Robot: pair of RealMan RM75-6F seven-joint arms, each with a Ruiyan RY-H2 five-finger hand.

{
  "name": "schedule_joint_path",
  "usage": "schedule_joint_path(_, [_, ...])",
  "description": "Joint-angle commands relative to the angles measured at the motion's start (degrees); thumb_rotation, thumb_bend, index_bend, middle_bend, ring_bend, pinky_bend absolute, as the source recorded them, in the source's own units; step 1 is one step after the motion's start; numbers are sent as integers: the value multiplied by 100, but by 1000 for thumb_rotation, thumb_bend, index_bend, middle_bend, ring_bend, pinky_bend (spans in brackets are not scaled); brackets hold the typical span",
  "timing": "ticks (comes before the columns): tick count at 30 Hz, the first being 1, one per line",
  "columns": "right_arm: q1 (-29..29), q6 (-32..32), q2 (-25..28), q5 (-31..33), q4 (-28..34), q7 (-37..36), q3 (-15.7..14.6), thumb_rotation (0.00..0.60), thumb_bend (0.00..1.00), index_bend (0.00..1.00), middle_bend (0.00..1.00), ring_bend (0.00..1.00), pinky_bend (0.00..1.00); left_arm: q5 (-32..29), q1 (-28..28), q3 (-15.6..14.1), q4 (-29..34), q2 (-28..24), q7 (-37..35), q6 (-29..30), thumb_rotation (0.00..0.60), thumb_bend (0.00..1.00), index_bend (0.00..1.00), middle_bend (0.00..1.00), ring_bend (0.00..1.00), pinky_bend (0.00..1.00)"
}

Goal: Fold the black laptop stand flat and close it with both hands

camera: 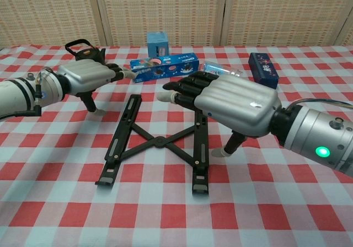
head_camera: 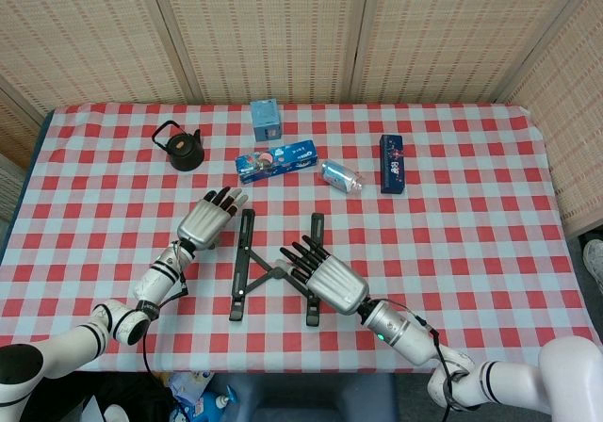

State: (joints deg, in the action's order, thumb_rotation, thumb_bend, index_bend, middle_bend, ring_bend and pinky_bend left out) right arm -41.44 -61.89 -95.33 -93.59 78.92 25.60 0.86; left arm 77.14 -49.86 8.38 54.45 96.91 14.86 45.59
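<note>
1. Woven reed screens back a table (head_camera: 490, 252) under a red-and-white check cloth; both views agree.
2. Left hand's fingers (camera: 120, 74) are stretched out and apart, gripping nothing, thumb tip down on the cloth just beside the stand's left rail.
3. Right hand's fingers (camera: 185, 88) are also extended and spread, nothing held; they hover over the right rail, thumb pointing down at its outer side. Contact with the rail: cannot tell.
4. Left hand (head_camera: 204, 220) sits at about 10 o'clock of the stand's X joint; right hand (head_camera: 325, 276) at about 3 o'clock.
5. Black laptop stand (camera: 157, 143) lies low on the cloth at table centre, two rails spread apart, cross-links forming an X.
6. Step, as I judge: approach and flanking, no grasp yet. Stand looks already lowered but not closed.
7. Next move likely needs each hand on its rail's outer edge, pushing inward together and evenly so the X collapses without skewing.
8. At 12 o'clock of the stand: kettle (head_camera: 183, 147), blue cup box (head_camera: 266, 119), biscuit box (head_camera: 275, 161), bottle (head_camera: 341, 177), dark carton (head_camera: 392, 163).
</note>
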Motion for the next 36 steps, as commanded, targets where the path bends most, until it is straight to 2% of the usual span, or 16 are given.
schedule_joint_path(1, [-18,31,-82,-3,-151,22,23,600,0,0,0,0,0,17,-5,-28,13,13,-28,17,600,220,0,0,0,172])
schedule_joint_path(19, [-84,144,-517,-117,-1067,-240,-47,600,0,0,0,0,0,-109,-27,-69,93,68,-112,-26,600,219,0,0,0,171])
schedule_joint_path(36, [-135,54,-852,-254,-1559,-420,-63,600,0,0,0,0,0,-327,-21,-30,304,21,-299,-162,600,219,0,0,0,171])
